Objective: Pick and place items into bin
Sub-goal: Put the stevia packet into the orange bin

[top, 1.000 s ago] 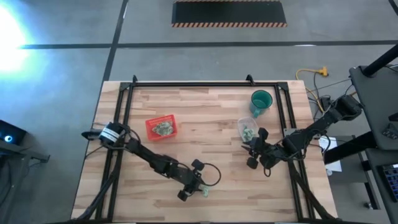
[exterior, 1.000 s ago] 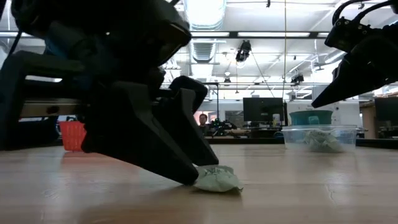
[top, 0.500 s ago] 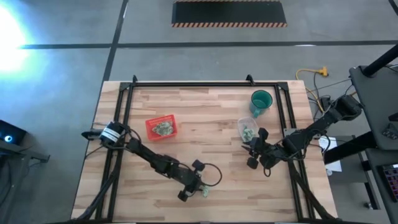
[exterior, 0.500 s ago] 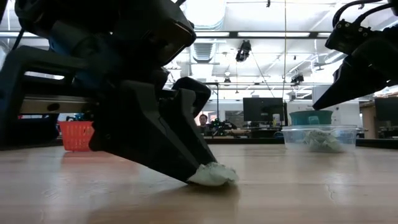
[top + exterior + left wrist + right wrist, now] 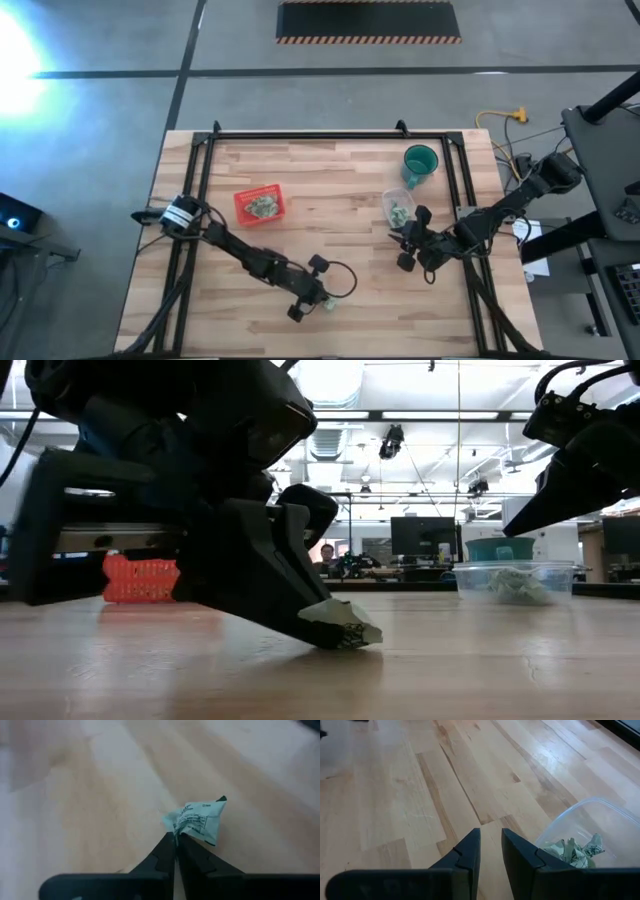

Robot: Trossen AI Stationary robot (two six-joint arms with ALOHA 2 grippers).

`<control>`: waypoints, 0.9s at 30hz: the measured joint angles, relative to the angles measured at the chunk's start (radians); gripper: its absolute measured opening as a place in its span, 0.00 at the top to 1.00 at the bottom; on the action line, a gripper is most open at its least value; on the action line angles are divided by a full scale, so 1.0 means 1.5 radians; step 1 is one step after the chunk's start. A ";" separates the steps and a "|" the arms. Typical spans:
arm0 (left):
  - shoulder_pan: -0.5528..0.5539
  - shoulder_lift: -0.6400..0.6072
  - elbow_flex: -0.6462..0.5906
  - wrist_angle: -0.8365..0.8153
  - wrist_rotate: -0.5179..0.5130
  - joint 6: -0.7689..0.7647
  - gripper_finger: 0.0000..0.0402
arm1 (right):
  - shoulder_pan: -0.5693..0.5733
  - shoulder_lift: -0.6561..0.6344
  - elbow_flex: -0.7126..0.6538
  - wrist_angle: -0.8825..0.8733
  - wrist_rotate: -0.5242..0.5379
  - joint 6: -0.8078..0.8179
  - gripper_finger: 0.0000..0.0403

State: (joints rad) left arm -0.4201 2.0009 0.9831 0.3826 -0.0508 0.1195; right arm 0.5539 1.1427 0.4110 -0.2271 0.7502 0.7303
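My left gripper [image 5: 316,304] is near the table's near edge and is shut on one pale green-and-white crumpled wrapper [image 5: 197,820], which also shows in the low view [image 5: 342,626]. The red tray [image 5: 260,205] at the centre left holds several more wrappers. A clear tub [image 5: 399,208] at the right holds other wrappers [image 5: 572,851]. My right gripper [image 5: 490,837] hangs above the table just near of that tub. It is empty, with a narrow gap between its fingers. My left gripper pinches one crumpled edge of the wrapper [image 5: 176,831] between its two fingertips, only at their free ends. The fingers slant down from the table's left. The rest of the wrapper sticks out beyond the tips, just above the table.
A green cup [image 5: 421,162] stands at the far right, behind the clear tub. A black frame [image 5: 300,137] runs along the table's far and side edges. Bare wood lies between the red tray and my left gripper.
My left gripper has taken hold of the wrapper, which lay crumpled on the table. It has shut on the wrapper, so it is now bunched at the fingertips. My right arm has kept still.
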 joint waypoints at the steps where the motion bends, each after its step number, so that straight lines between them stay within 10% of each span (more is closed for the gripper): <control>1: 0.000 -0.004 -0.001 -0.003 -0.013 0.000 1.00 | 0.000 0.000 0.000 0.000 0.000 0.000 0.83; 15: -0.011 -0.108 -0.036 -0.065 -0.403 -0.006 1.00 | 0.000 0.000 -0.003 0.001 0.000 0.000 0.83; 27: -0.012 -0.272 -0.059 -0.522 -0.723 -0.275 1.00 | 0.000 0.000 -0.008 0.001 0.000 0.001 0.83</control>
State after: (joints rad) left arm -0.4374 1.5931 0.8941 -0.3998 -1.1352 -0.2927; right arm 0.5537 1.1427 0.3984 -0.2249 0.7506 0.7315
